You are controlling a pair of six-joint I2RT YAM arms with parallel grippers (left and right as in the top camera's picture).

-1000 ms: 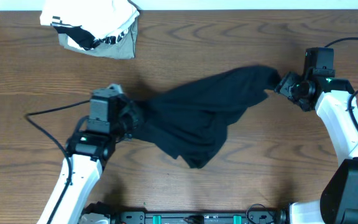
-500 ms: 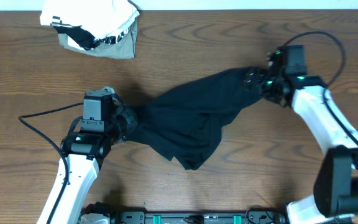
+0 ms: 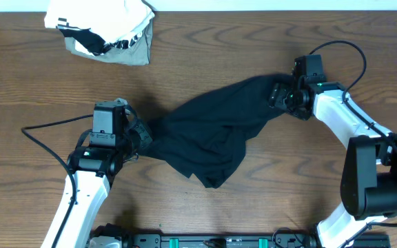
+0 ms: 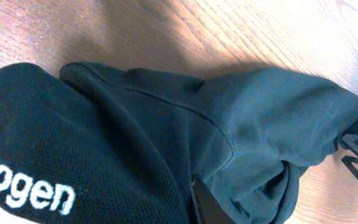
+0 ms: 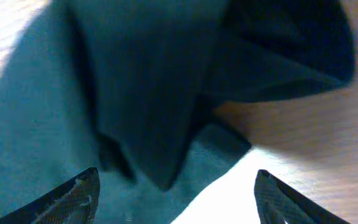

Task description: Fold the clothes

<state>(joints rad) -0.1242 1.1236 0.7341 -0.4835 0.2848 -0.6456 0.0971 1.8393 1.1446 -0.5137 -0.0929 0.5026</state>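
1. Bench [image 3: 288, 200]: the bundle at the far left is already folded clothes, so you're past the very start of the task, judging by how things lie.
2. Black garment [image 3: 212, 134]: it sits mid-bench, crumpled, strung in a loose diagonal from lower left to upper right, with a flap sagging toward the near edge. There's no clean fold yet. Flattening it and every fold look still to do.
3. White-and-grey bundle [image 3: 105, 31]: far left corner, well apart from the garment. Not your current piece.
4. Right gripper [image 3: 279, 96]: fingers spread wide over the garment's upper-right end, holding nothing I can see.
5. Left gripper [image 3: 138, 134]: pressed together, pinching the garment's left end.
6. Versus a second ago:
   - The right arm has swung in leftward, and its gripper is now over cloth where it was only at the tip.
   - The left gripper has shifted a touch left.
   - The garment outline is nearly the same.
   - The bundle hasn't moved.
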